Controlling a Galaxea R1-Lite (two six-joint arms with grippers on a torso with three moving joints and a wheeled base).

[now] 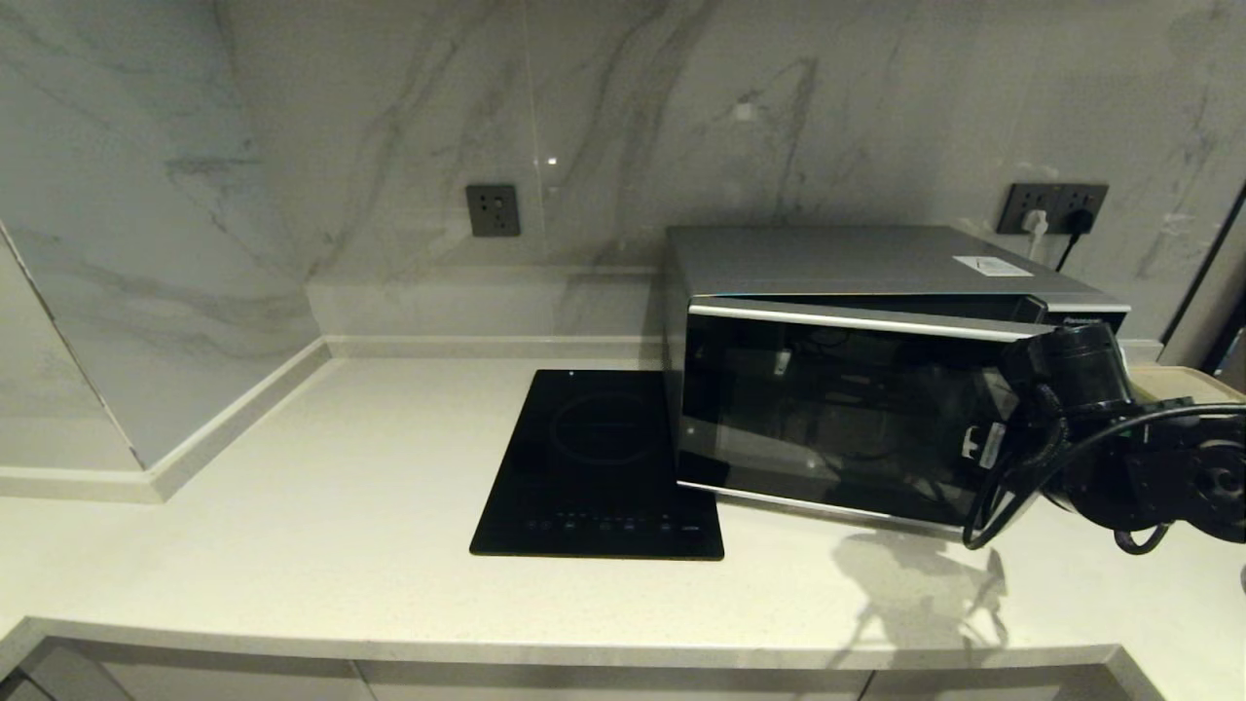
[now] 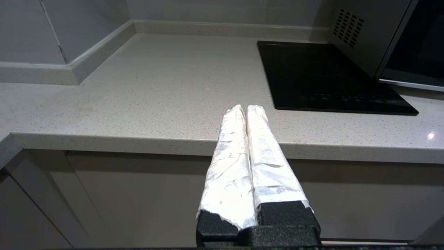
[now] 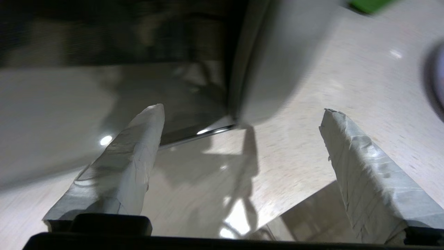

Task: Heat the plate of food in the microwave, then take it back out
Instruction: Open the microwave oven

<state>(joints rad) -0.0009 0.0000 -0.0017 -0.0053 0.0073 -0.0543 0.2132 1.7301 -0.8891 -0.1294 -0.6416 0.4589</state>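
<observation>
The silver microwave stands at the back right of the counter, its dark glass door swung slightly ajar at its right side. My right arm reaches in front of that door's free edge. In the right wrist view my right gripper is open and empty above the counter, with the door's lower corner just beyond the fingertips. A blurred pale lavender curved edge lies on the counter past the microwave; I cannot tell if it is the plate of food. My left gripper is shut and parked above the counter's front edge.
A flat black cooktop lies left of the microwave. A cream box sits right of the microwave, behind my arm. A green thing lies farther along the counter. Wall sockets are behind, one with plugs in it.
</observation>
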